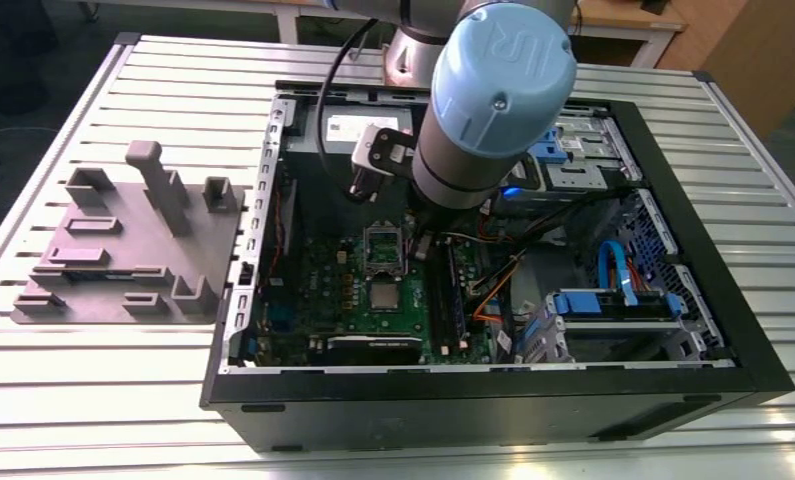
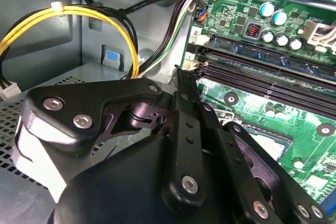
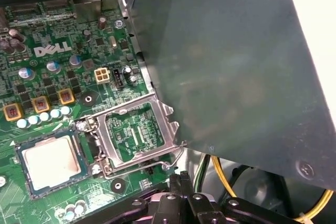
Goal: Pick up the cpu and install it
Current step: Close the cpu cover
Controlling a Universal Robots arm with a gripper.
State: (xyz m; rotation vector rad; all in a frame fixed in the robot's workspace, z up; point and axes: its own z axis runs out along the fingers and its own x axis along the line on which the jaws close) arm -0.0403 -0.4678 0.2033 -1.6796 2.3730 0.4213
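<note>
White lettering (image 3: 52, 50) is printed on the green motherboard (image 3: 113, 95) in the first wrist view. Raised letters (image 1: 511, 40) mark the arm's blue joint cap (image 1: 497, 85), upper middle of the exterior view.

The hinged socket frame (image 3: 137, 132) stands open just ahead of my gripper (image 3: 179, 181). A dark metal wall (image 3: 236, 66) crowds close on one side and yellow cables (image 3: 223, 179) run beside it; room opens over the motherboard (image 3: 52, 77).

One cpu (image 3: 51, 162), one case (image 1: 504, 410), one fixture (image 1: 130, 262)
</note>
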